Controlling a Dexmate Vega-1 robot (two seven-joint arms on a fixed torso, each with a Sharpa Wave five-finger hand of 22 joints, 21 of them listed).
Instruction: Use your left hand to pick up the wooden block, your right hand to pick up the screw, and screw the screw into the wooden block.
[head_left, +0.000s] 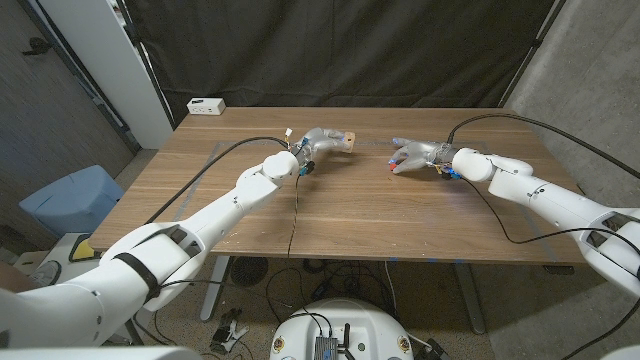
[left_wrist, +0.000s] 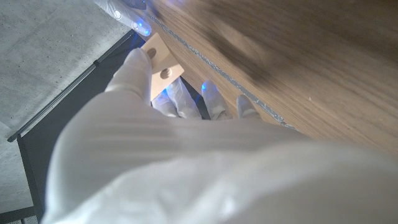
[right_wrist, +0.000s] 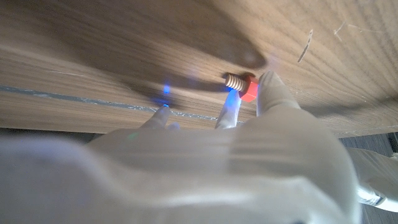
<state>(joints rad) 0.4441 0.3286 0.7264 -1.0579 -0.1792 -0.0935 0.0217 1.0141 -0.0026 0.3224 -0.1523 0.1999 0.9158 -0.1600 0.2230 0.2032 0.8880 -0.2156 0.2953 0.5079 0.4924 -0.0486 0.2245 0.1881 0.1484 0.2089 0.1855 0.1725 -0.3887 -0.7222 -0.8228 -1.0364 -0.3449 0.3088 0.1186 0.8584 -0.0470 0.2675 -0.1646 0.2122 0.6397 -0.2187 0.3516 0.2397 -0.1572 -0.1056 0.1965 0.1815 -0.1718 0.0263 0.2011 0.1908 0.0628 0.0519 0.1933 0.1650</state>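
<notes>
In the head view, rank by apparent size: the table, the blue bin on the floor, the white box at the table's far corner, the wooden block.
1. table
2. blue bin
3. white box
4. wooden block, partly covered by the left hand, so its place below the box is unsure.

The bench (head_left: 330, 210) is brown wood with darker grain. The block (left_wrist: 163, 62) is pale tan. The screw (right_wrist: 242, 84) has a red head and a tan ribbed shank. Both hands, left (head_left: 318, 145) and right (head_left: 415, 157), look pale grey-white, with blue lights between the fingers. The arms are white with black bands. The backdrop is black cloth, and a blue bin (head_left: 70, 200), probably plastic, stands on the floor.
</notes>
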